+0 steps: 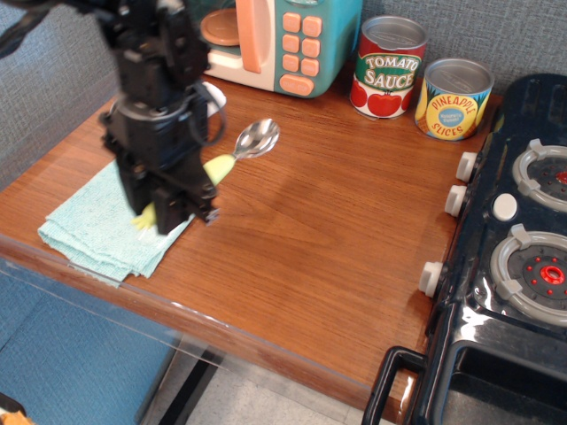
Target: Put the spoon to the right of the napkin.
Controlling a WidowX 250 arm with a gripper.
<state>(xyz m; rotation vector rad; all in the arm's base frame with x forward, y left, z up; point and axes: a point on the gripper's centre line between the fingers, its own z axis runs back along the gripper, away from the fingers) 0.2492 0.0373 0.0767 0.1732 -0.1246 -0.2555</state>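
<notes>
My gripper (pixel 173 212) is shut on the pale yellow-green handle of the spoon (pixel 241 150) and holds it lifted above the table. The shiny silver bowl points up and to the right. The handle's lower end shows just left of my fingers. The light teal napkin (pixel 97 226) lies flat at the table's front left corner. My gripper hangs over the napkin's right edge, and the spoon's bowl is over bare wood to the napkin's right.
A toy microwave (pixel 266 40) stands at the back. A tomato sauce can (pixel 388 66) and a pineapple can (pixel 454 97) stand at the back right. A black toy stove (pixel 523 230) fills the right side. My arm hides the metal pot and mushroom toy.
</notes>
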